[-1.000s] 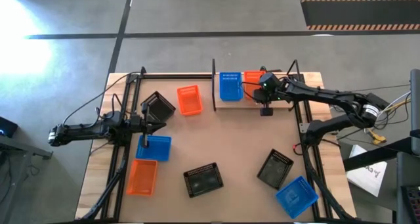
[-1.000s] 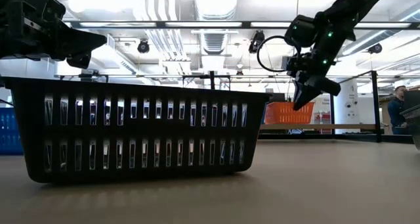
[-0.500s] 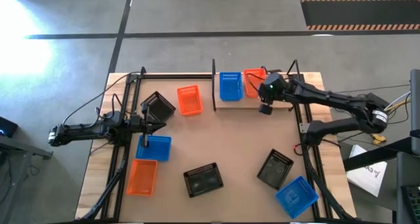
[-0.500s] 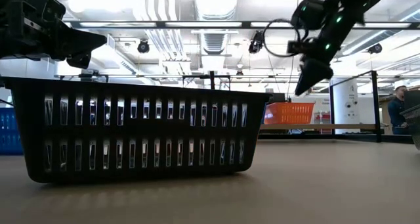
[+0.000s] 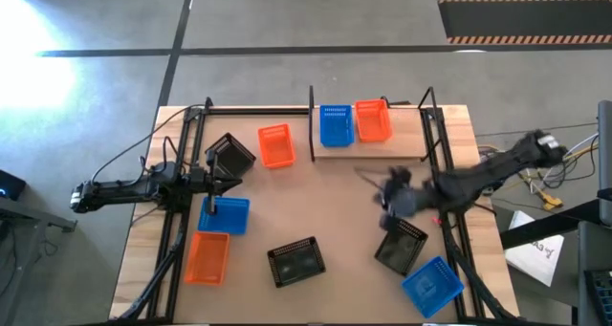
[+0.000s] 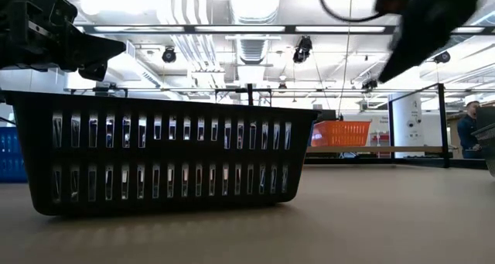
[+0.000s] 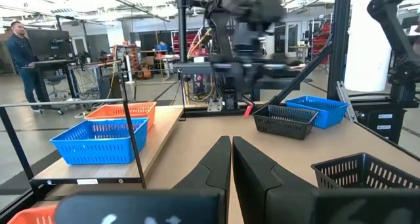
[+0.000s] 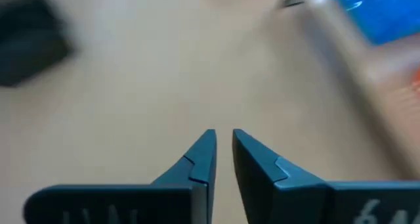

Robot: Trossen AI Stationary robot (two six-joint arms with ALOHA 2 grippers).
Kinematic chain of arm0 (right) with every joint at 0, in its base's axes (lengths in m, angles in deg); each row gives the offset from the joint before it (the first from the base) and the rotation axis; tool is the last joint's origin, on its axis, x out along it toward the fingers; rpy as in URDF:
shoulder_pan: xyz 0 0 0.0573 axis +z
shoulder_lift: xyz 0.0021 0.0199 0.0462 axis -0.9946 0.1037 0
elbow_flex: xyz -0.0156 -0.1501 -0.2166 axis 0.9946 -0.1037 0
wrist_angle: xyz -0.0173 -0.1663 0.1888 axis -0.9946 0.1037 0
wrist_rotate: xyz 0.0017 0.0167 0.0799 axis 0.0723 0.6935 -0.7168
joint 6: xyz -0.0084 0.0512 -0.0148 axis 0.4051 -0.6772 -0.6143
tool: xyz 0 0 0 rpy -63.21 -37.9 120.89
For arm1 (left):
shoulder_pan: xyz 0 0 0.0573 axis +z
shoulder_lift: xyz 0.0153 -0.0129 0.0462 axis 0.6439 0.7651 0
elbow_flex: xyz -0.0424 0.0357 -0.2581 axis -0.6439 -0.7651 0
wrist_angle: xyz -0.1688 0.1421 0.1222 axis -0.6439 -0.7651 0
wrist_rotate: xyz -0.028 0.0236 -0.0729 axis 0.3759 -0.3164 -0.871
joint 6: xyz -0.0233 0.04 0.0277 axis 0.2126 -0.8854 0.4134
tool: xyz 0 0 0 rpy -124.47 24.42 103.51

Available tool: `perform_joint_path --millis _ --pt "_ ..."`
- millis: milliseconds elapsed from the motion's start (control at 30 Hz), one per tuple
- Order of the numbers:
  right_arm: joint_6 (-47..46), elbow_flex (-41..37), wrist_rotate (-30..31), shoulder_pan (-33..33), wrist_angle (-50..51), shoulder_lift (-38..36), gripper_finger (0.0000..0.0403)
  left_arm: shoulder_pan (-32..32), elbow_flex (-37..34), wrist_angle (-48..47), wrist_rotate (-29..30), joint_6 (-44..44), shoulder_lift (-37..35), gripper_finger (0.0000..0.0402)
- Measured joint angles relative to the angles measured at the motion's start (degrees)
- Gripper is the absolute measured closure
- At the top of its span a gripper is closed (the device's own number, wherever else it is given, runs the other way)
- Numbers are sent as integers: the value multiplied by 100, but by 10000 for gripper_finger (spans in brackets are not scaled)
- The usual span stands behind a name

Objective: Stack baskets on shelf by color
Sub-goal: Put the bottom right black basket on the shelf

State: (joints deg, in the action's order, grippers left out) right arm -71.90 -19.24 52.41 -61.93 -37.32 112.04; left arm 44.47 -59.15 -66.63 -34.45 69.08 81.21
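Observation:
The shelf (image 5: 368, 146) stands at the table's far edge and carries a blue basket (image 5: 336, 125) and an orange basket (image 5: 372, 120) side by side, each resting on its base. My right gripper (image 5: 394, 198), blurred, hangs over bare table between the shelf and a black basket (image 5: 400, 245); its fingers (image 8: 223, 137) stand a narrow gap apart and hold nothing. My left gripper (image 7: 231, 145) is shut and empty, waiting at the left beside a tilted black basket (image 5: 229, 154). Loose baskets lie about: two orange (image 5: 207, 257), two blue (image 5: 432, 286) and three black.
Black metal frame rails run along the table's left (image 5: 182, 202) and right (image 5: 445, 211) sides. The low view is filled by a black basket (image 6: 166, 152), with the orange basket (image 6: 340, 132) on the shelf behind it. A person (image 6: 468, 132) stands in the room beyond.
My right gripper has risen from beside the orange basket on the shelf and swung fast toward the table's near edge, ending over the table close to the near-right black basket. The orange basket has stayed on the shelf.

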Motion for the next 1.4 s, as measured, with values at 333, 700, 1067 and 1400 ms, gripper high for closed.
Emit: perform_joint_path --millis 333,700,1067,1400 --pt "-4479 68 697 2313 -691 889 389 -2 0 -1 0 0 0 402" --pt "-5216 825 -1269 2401 -96 1623 319 -2 1 -2 0 0 0 402" --pt "-4485 2213 -1781 2399 1591 3016 240 -2 1 0 0 0 0 402" --pt "-4036 2658 -1876 2333 2261 4008 251 -2 1 -2 0 0 4 402"
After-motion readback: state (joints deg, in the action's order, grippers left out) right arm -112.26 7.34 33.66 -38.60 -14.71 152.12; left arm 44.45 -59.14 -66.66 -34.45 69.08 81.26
